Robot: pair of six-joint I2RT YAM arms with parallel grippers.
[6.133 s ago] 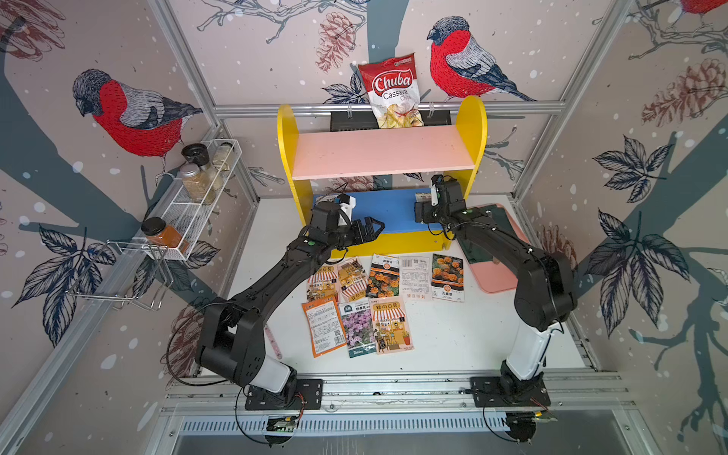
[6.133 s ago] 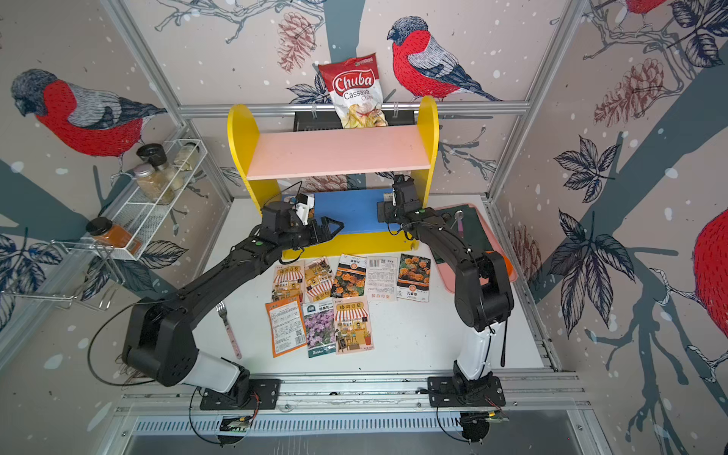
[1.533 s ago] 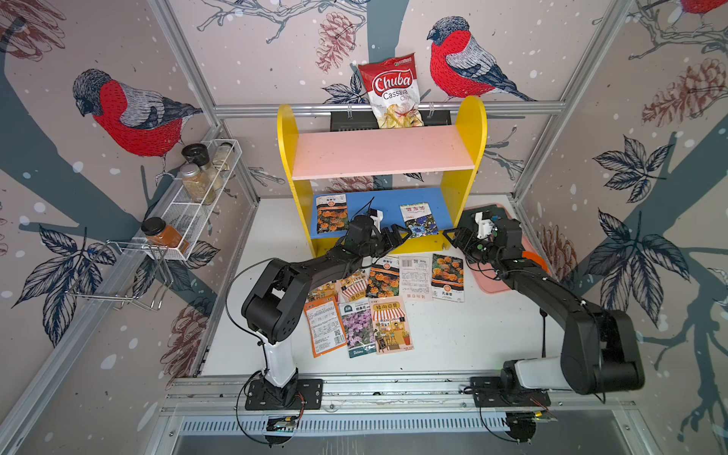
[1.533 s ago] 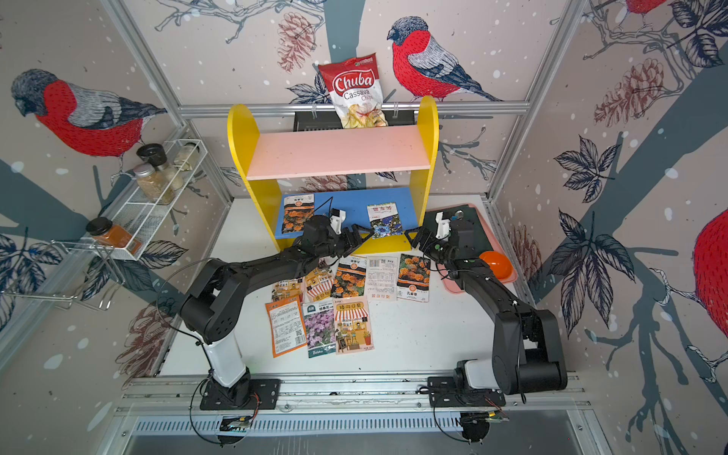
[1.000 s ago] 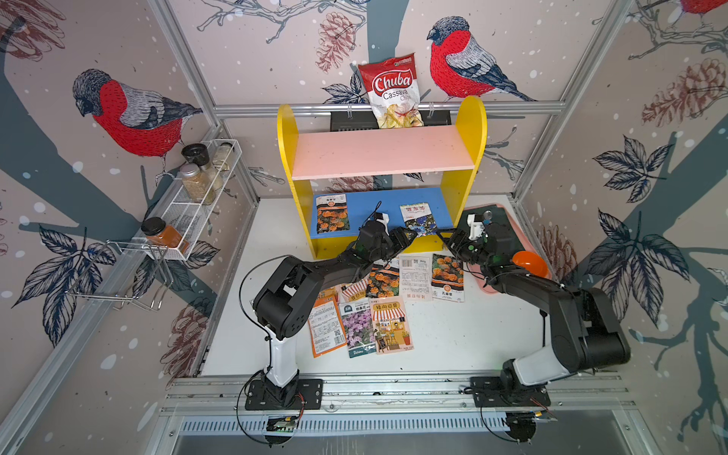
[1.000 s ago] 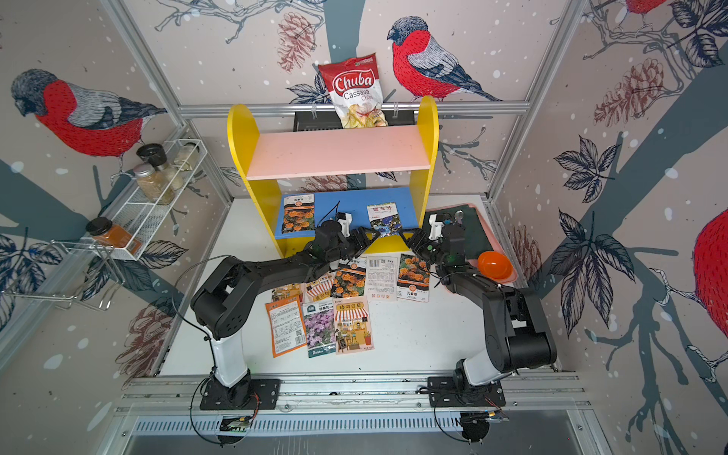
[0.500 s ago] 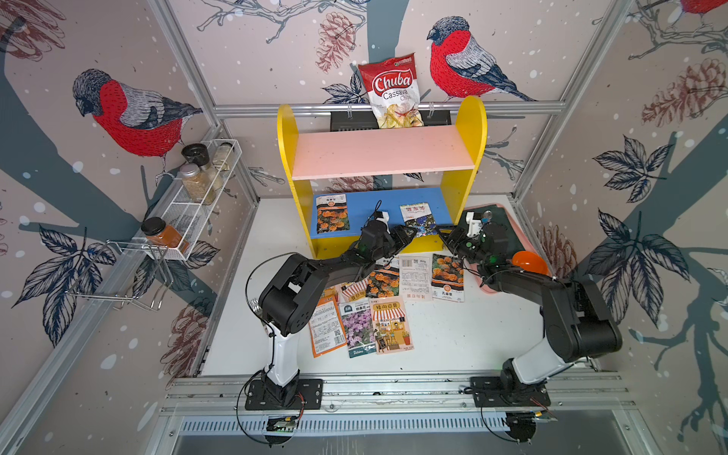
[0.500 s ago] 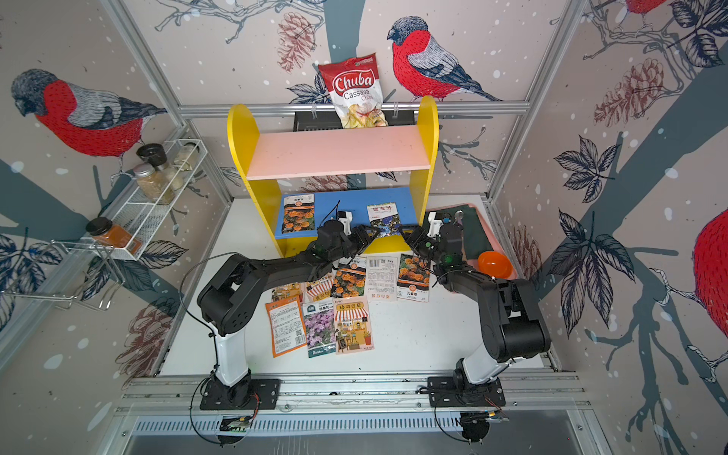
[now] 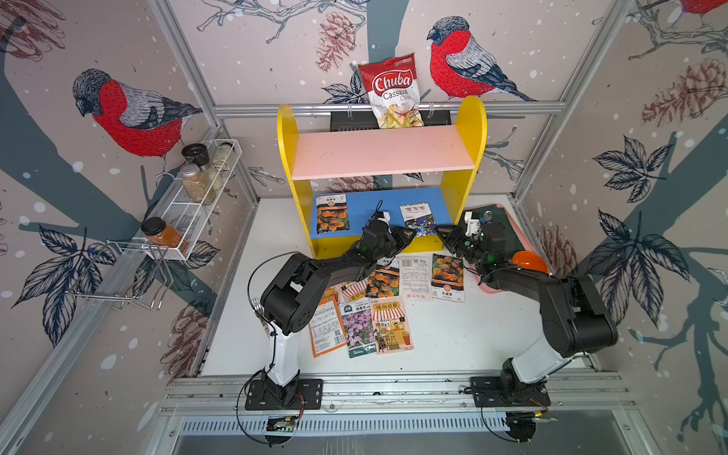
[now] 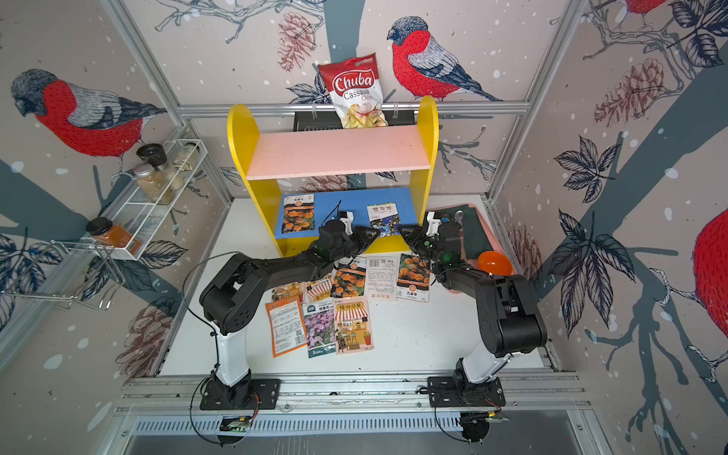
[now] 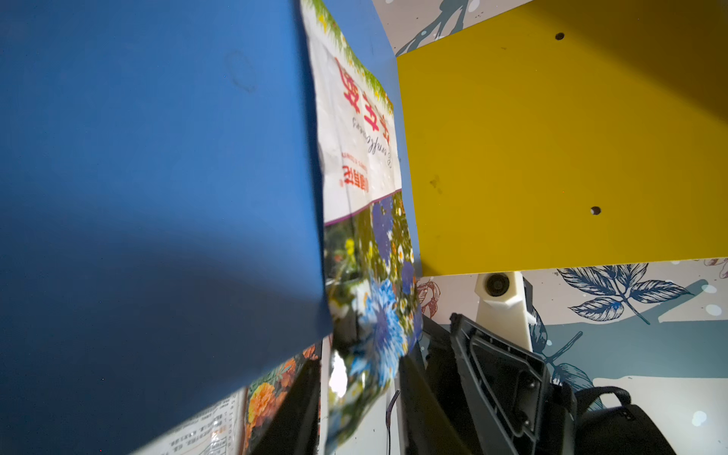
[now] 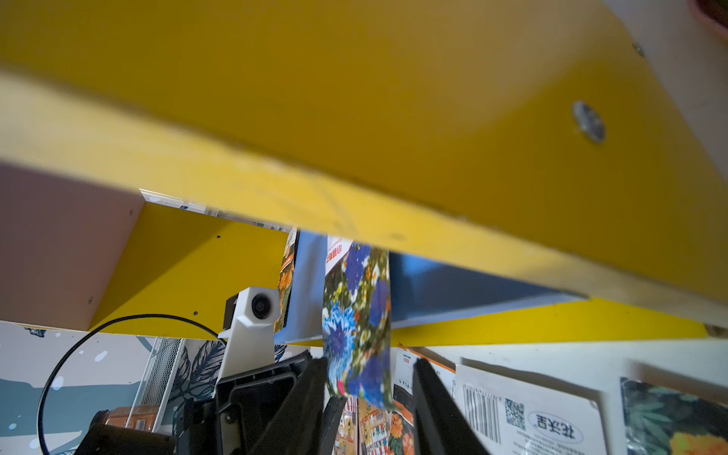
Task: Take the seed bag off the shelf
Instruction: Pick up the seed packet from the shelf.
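Observation:
The shelf (image 9: 382,151) (image 10: 335,151) has yellow sides, a pink upper board and a blue lower board (image 11: 157,177). A blue-flower seed bag (image 9: 416,216) (image 10: 383,218) (image 11: 362,157) (image 12: 354,299) lies on the blue board, its lower end hanging over the front edge. My left gripper (image 9: 407,235) (image 10: 370,234) (image 11: 360,366) and my right gripper (image 9: 443,232) (image 10: 403,230) (image 12: 370,362) both straddle that hanging end. Both are open, with gaps still showing beside the bag. An orange-flower seed bag (image 9: 332,212) (image 10: 298,214) lies further left on the blue board.
Several seed bags (image 9: 394,299) lie on the white table in front of the shelf. A pink tray (image 9: 492,287) at the right holds an orange bowl (image 9: 528,260) and a dark cloth (image 9: 500,220). A chips bag (image 9: 394,90) hangs behind the shelf, and a wire spice rack (image 9: 197,197) hangs on the left wall.
Both grippers have come in from either side to the hanging end of the blue-flower bag. Their jaws have narrowed around it over the last second.

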